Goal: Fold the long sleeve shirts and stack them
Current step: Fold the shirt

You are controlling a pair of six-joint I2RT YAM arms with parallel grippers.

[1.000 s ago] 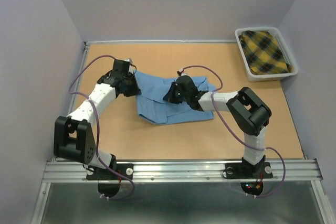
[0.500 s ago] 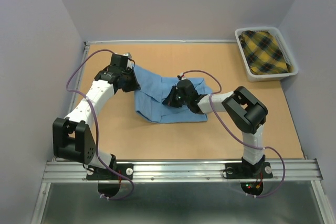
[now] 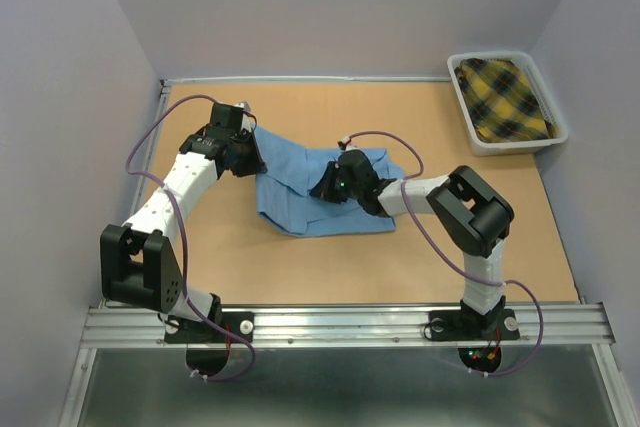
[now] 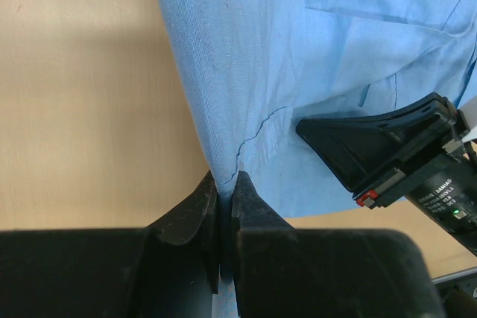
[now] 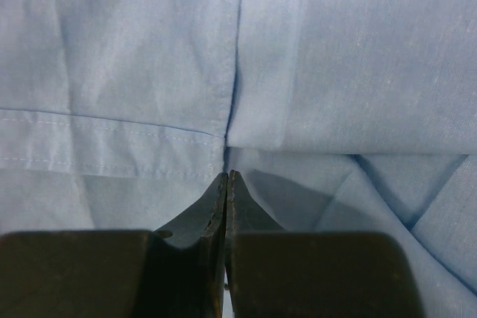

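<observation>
On the tan table (image 3: 400,267), left of centre, lies the light blue long sleeve shirt (image 3: 295,202), partly folded and creased, its stitched seams showing. The left gripper (image 4: 226,184) pinches its left edge, drawing the cloth into a taut ridge. The right gripper (image 5: 226,178) is pressed together, tips down on the shirt's middle. A yellow plaid garment (image 3: 505,97) fills the white bin (image 3: 520,144) in the far right corner.

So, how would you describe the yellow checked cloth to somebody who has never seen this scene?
Look at the far right corner of the tan wooden table, where a pale grey plastic tray stands. The yellow-and-dark checked cloth lies inside it. The only other garment, a plain light blue shirt, lies mid-table, outside any tray.
</observation>
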